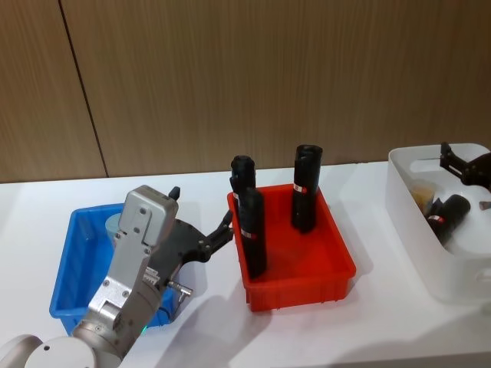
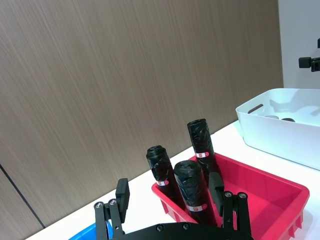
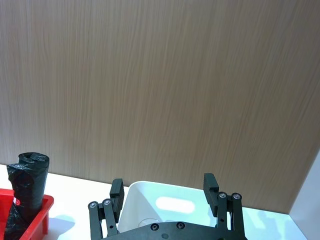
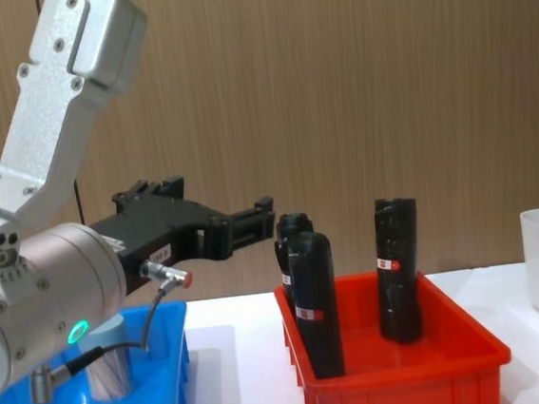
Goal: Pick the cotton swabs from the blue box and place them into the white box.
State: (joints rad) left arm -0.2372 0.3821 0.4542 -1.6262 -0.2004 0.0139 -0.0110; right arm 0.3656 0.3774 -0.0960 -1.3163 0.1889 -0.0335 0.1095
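Head view: left gripper (image 1: pixel 201 230) w/ fingers open, empty, over blue box (image 1: pixel 67 274) holding a swab jar (image 1: pixel 113 226); right gripper (image 1: pixel 459 165) open above white box (image 1: pixel 430 253).

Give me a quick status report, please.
Left gripper open, empty, above blue box. Right gripper open over white box. One cotton swab jar in blue box.

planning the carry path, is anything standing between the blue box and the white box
Yes. The red bin sits on the table between the blue box and the white box, with three tall black trash bag rolls standing upright in it. A carried cotton swabs jar would likely need lifting over them.
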